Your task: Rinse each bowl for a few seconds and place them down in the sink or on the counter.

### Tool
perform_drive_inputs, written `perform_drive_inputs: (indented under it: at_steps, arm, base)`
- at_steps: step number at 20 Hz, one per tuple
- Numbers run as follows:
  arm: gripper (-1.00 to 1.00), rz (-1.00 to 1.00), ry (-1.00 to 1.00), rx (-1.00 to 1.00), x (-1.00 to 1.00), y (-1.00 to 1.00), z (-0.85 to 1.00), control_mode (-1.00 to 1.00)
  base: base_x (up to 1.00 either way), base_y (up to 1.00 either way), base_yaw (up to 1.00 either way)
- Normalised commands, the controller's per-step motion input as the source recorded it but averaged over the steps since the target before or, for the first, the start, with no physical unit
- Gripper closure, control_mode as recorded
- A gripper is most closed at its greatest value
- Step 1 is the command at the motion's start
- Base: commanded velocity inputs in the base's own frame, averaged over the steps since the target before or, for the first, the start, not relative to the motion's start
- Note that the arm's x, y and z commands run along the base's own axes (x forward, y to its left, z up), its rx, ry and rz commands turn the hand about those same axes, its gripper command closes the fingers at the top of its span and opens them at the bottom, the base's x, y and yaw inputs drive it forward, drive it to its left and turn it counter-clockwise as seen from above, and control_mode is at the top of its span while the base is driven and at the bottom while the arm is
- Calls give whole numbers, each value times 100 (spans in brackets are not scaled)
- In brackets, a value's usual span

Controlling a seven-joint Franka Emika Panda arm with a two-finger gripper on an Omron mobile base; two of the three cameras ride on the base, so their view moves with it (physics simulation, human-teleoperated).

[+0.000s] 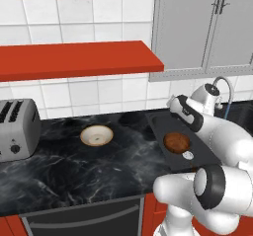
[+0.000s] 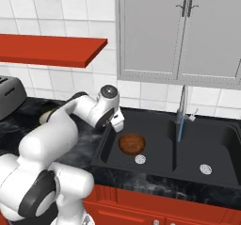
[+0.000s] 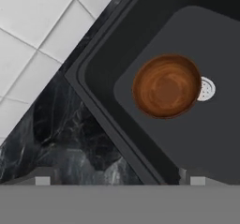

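Brown bowl [image 3: 167, 85] by sink [image 3: 101, 85] drain [image 3: 206, 88]

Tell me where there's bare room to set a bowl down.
Free: the sink's right basin around its drain, and the counter between toaster and cream bowl. Crowded: the left basin, where the brown bowl sits against its drain.

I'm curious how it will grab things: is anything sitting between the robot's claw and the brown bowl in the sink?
Nothing visible. The open gripper hangs over the sink's left edge, and the brown bowl lies bare on the left basin floor beside the drain, nothing on or over it.
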Motion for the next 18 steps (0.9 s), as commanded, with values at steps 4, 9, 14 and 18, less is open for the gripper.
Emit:
perform_drive_inputs:
  at_steps: [4,9,14,18]
  arm:
    - [-100,5,0,0,0,44,1,-100]
    - [-100,4,-2,0,0,46,0,-100]
    - [-100,3,-3,0,0,43,1,-100]
    - [-100,3,-4,0,-1,42,0,-100]
  base:
    - [0,0,0]
    - [0,0,0]
    - [0,0,0]
    - [0,0,0]
